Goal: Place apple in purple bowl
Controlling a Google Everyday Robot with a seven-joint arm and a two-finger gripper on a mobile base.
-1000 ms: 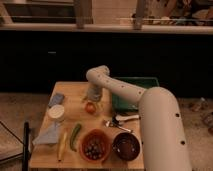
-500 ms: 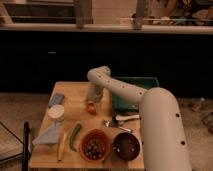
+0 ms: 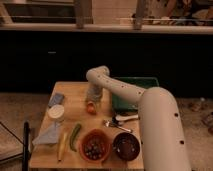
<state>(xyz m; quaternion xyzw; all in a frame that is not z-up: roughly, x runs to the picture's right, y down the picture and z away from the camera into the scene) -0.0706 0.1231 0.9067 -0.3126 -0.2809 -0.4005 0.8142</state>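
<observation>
Gripper (image 3: 92, 99) right at apple (image 3: 91, 108), middle of counter (image 3: 74, 102); hold impossible to tell. Probably light, firm, smooth, prone to rolling: pinch across widest part. Purple bowl (image 3: 126, 146) at front-right corner.

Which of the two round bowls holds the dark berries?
The orange bowl, left of the glossy purple bowl; the gripper is right by the small orange-red apple.

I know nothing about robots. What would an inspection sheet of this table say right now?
Surface: wooden table, crowded.
Job's things: apple mid-table; purple bowl at the front edge, with no apple in it.
Clutter: orange bowl of dark berries, green tray, metal utensils, yellow and green produce, cloth.
Grippers: gripper directly over the apple.
Cables: nothing seen.
Surroundings: dark counter behind.
</observation>
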